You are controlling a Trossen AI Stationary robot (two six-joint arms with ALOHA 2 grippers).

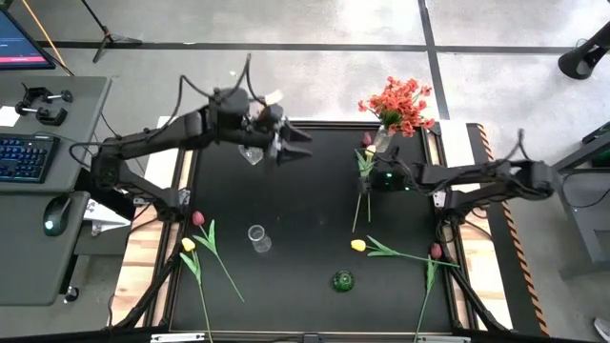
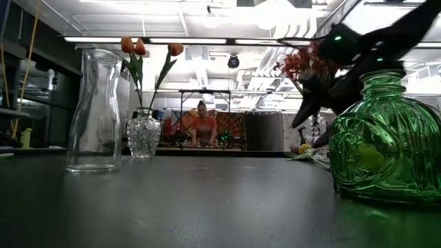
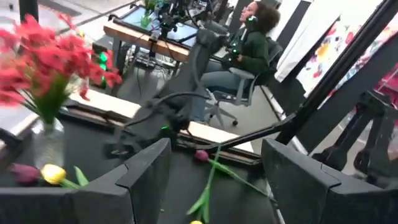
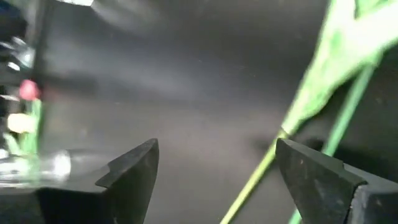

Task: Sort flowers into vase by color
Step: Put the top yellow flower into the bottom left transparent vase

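The black table (image 1: 305, 191) carries loose tulips: pink (image 1: 198, 218) and yellow (image 1: 188, 245) at the left, another yellow (image 1: 357, 246) and pink (image 1: 436, 252) at the right. A clear vase (image 1: 257, 237) and green vase (image 1: 343, 281) stand between them.

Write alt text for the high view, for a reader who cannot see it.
Two dark arms reach over a black table: the right gripper, open, sits over a flower stem near a vase of red-orange blossoms, and the left gripper, open, waits at the far side. Tulips lie scattered, with a clear vase and a green vase between them.
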